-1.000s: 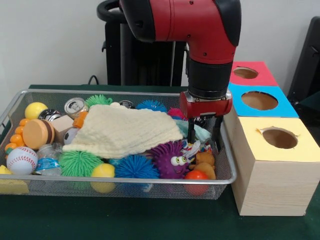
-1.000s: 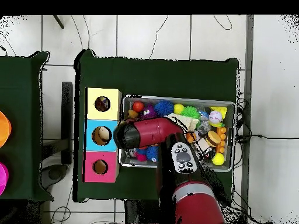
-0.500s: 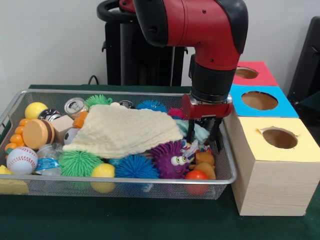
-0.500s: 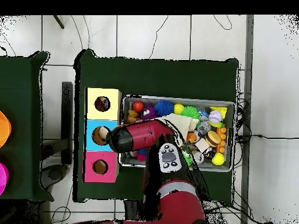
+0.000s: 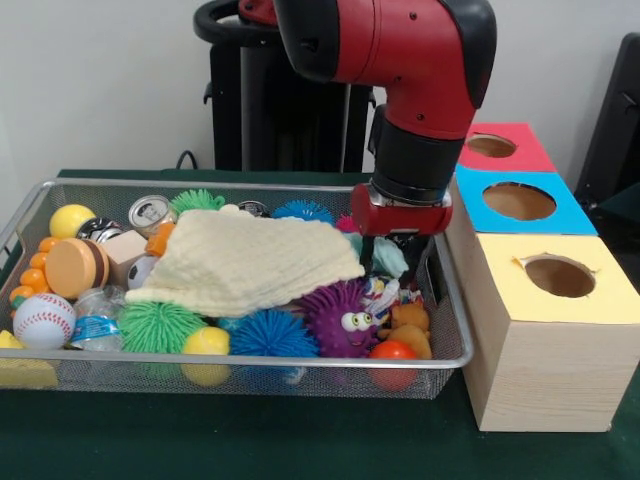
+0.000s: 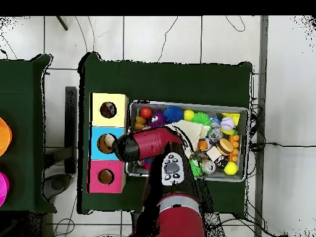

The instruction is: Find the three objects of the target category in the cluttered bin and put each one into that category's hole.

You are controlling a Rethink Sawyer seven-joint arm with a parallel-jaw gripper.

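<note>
Taking the silver wire-mesh bin (image 5: 30, 215) as the landmark and reading the front view from its left end: a white baseball with red stitching (image 5: 43, 320) lies against the left front corner, with a round tan-and-brown burger-shaped toy (image 5: 76, 267) just behind it. A cream knitted cloth (image 5: 250, 262) is draped over the middle of the bin and hides whatever lies beneath. In front of the cloth's right edge sits a purple spiky toy with googly eyes (image 5: 343, 320), and a red ball (image 5: 392, 352) rests against the front wall near the bin's right corner.

Over the bin's right end hangs the red-and-black gripper (image 5: 400, 262), down among the clutter. Its jaws are open around a pale mint-green soft object (image 5: 390, 258); that is probably the task's thing, though the target category cannot be read from these pictures. The object is inside the bin's right end, lying among the toys.

Just outside the bin's right wall stands the wooden box topped with yellow, blue and red panels (image 5: 545, 360), each with a round hole.

The step in hand looks like the pick. Next comes a shift left and forward with the open gripper still down in the bin, then a lift and a carry rightwards to the correct hole.
</note>
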